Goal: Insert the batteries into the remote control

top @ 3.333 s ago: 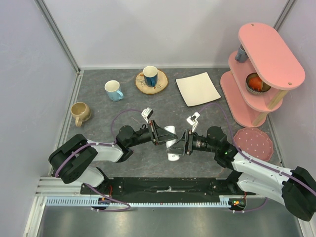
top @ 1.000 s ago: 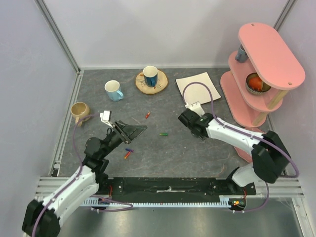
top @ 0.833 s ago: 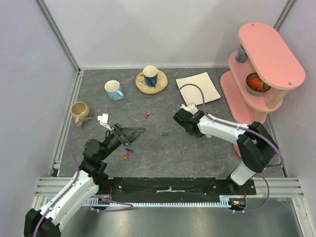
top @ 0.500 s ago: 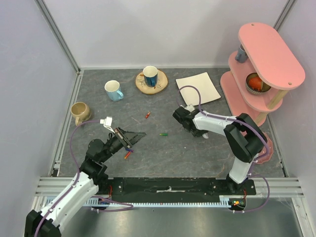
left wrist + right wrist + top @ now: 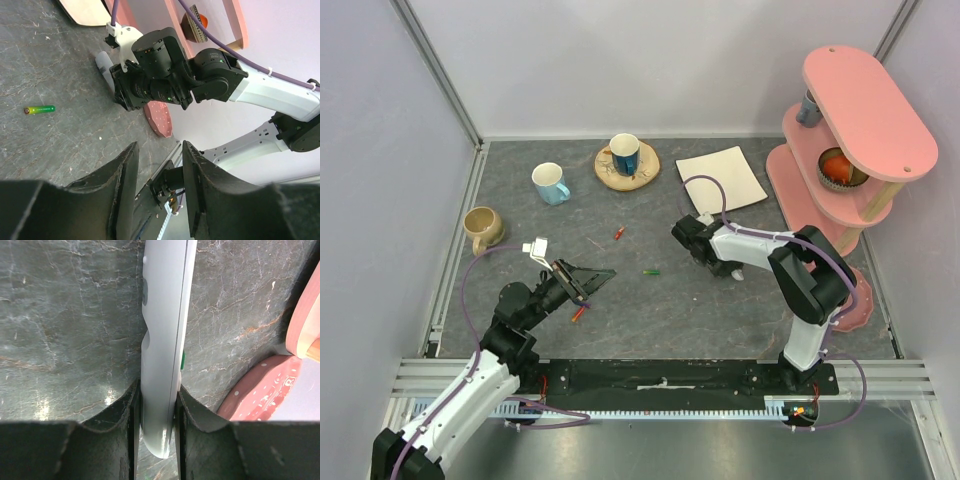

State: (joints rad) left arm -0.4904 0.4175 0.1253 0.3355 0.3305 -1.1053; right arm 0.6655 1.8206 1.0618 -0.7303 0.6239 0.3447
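My right gripper [image 5: 157,405] is shut on the remote control [image 5: 162,340], a slim white bar held edge-on just above the grey table. From the top view the right gripper [image 5: 718,262] sits mid-table with the remote control [image 5: 735,271] peeking out white beneath it. Loose batteries lie on the table: a red one [image 5: 618,234], a green one [image 5: 650,271] [image 5: 40,109], and a blue and red pair [image 5: 578,312]. My left gripper [image 5: 605,272] [image 5: 160,150] hovers well above that pair, open a narrow way with nothing between its fingers.
A square white plate [image 5: 722,179], a blue mug on a wooden coaster [image 5: 626,156], a light-blue mug [image 5: 550,183] and a tan mug [image 5: 482,228] stand along the back and left. A pink tiered shelf [image 5: 845,140] and a pink disc [image 5: 850,300] occupy the right side.
The right arm has folded its elbow in close while its gripper moved across and down to the table with the remote. The left gripper's jaws have widened and it has drawn back slightly toward the blue and red pair.
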